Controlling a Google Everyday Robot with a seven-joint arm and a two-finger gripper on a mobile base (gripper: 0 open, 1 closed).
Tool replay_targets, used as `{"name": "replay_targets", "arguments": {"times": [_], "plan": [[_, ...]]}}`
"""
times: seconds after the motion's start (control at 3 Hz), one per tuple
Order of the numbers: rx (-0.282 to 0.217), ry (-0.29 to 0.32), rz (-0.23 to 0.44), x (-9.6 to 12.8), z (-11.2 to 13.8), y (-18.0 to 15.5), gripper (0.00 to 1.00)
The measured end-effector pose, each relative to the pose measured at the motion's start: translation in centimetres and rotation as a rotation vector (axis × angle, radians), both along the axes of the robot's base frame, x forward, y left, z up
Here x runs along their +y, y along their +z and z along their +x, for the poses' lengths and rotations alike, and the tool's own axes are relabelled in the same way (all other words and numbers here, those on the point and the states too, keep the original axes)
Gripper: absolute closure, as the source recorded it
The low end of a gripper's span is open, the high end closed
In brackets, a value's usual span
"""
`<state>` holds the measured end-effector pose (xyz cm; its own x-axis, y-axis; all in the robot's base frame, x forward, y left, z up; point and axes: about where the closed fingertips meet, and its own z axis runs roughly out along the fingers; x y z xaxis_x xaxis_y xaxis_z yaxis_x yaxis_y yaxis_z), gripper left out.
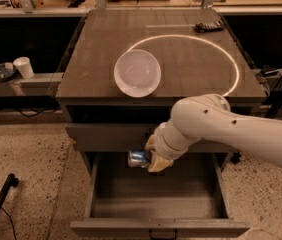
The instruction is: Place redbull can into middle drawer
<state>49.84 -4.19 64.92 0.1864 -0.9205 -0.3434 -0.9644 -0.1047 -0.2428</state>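
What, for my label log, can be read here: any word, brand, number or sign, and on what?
Nothing can be read.
The can, held by the pincer over the open drawer: label too blurred to read.
The cup and bowl: no text shows.

no readable text, labels, brands or numbers anywhere, redbull can [137, 158] showing only blue and silver patches, any lettering perhaps too small to make out, clasped by the gripper [153, 160] over the open middle drawer [156, 199]
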Motion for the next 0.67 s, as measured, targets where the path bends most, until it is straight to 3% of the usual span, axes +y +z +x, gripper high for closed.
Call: {"name": "replay_targets", "arguments": {"times": [0.33, 0.67], "plan": [[0.03, 0.006, 0.04, -2.0, 0.3, -3.2, 1.0], [0.062, 0.026, 0.128, -3.4, 1.0, -8.0, 1.0]]}}
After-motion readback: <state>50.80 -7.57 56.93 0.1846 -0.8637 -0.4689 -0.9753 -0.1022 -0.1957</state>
